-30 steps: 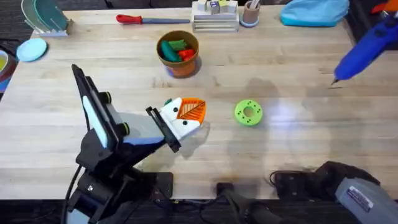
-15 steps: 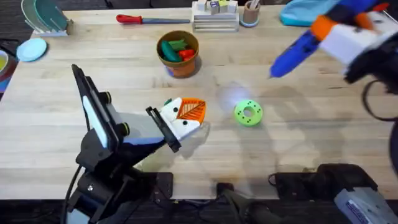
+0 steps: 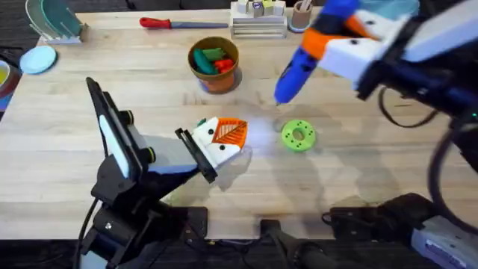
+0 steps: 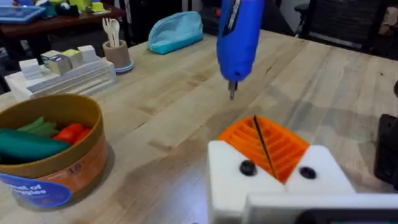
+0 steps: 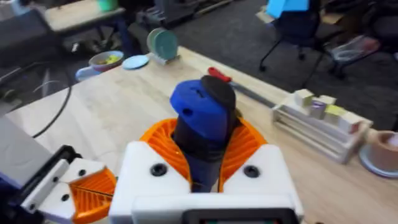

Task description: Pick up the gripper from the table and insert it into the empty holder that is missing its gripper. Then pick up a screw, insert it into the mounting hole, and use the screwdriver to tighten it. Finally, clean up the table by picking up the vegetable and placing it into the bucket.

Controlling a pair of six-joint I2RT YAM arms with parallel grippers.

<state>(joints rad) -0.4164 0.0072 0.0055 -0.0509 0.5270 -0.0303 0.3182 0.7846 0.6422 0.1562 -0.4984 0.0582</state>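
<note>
Swung in from the far right edge toward the middle of the wooden table (image 3: 358, 164): the right tool (image 3: 351, 45), clenched on the blue pen-shaped screwdriver (image 3: 299, 67). Thin tip now near the round bright-green disc with holes (image 3: 299, 135), pointing down toward the left tool (image 3: 216, 138). Left tool unmoved, low over the table; cannot tell if released or clenched. Round terracotta-orange bucket (image 3: 214, 63) just beyond, toy vegetables inside. Probably means tightening the screw comes next.

screwdriver (image 3: 299, 63) above table (image 3: 67, 134) | bucket (image 3: 214, 63) behind holder (image 3: 216, 142)
</note>
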